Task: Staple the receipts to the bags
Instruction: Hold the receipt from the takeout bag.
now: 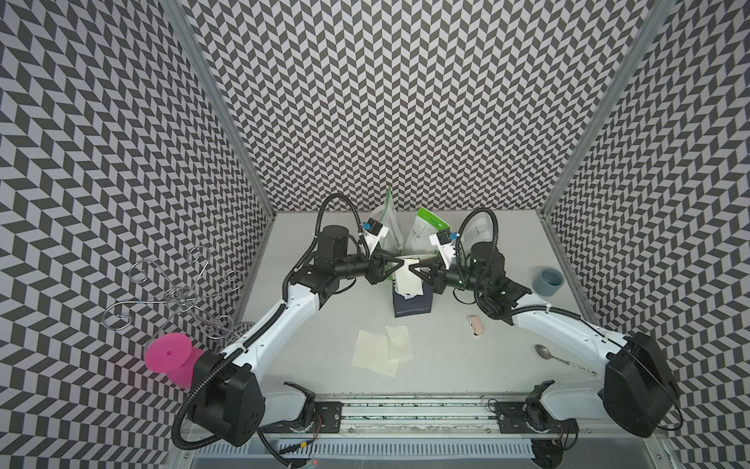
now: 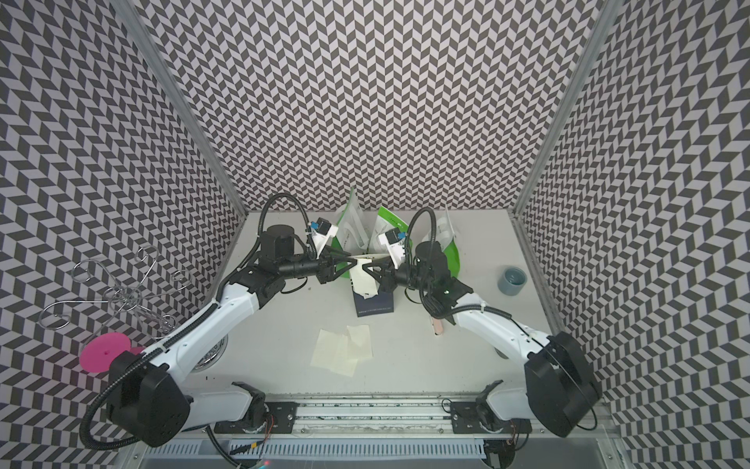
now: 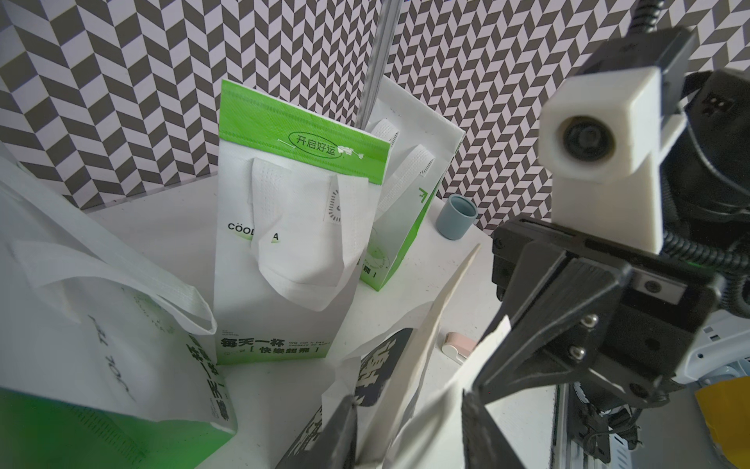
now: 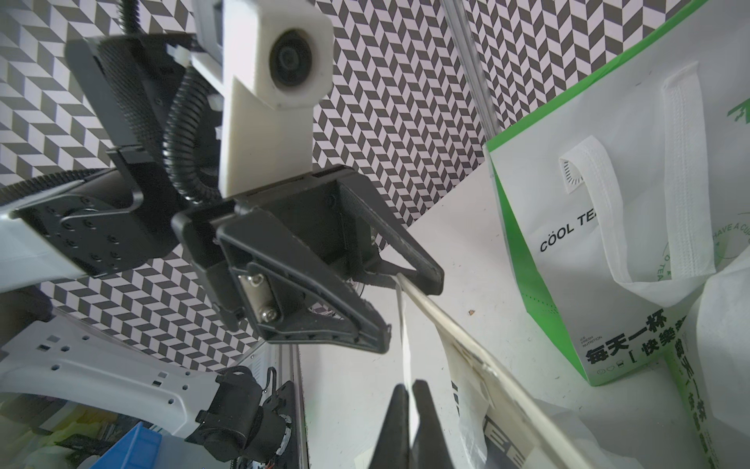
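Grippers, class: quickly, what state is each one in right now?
Left gripper: open, jaws either side of a receipt edge.
Right gripper: shut on a receipt, by its edge.

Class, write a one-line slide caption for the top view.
Right hand pinches a receipt over the navy bag, open left hand facing it; other receipts lie loose nearby.

A cup (image 1: 548, 282), spoon (image 1: 546, 351), wire hooks (image 1: 178, 292) and perhaps a pink spool (image 1: 168, 353) lie around.
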You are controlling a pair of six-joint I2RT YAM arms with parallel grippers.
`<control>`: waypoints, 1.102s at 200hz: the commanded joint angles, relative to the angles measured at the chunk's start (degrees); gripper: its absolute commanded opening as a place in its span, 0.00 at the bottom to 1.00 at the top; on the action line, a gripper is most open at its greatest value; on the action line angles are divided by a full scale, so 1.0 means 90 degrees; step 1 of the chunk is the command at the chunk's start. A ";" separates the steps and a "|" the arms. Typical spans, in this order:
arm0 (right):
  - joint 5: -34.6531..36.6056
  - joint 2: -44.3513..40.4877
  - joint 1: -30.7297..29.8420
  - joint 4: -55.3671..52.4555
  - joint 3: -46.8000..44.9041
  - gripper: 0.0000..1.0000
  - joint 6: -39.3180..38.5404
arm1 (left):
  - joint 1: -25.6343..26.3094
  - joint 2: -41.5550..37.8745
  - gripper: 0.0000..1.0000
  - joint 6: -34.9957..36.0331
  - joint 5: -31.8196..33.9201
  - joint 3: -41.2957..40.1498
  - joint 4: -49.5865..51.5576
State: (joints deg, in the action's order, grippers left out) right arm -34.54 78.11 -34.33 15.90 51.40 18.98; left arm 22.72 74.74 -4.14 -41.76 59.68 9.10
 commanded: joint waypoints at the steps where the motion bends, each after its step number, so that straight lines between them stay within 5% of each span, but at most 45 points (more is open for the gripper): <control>1: -0.0011 0.0093 0.0020 0.0495 -0.0082 0.00 0.0114 | -0.0033 -0.0065 0.44 0.0045 -0.0077 -0.0068 -0.0118; 220: 0.0129 0.0174 0.0005 0.0598 -0.0115 0.00 0.0158 | -0.0015 0.0001 0.37 0.0065 0.0097 -0.0060 -0.0083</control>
State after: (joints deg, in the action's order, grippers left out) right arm -34.04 79.11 -34.33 18.17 50.43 20.60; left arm 22.72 74.74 -4.14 -41.23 59.64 9.08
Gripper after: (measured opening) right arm 0.047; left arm 0.377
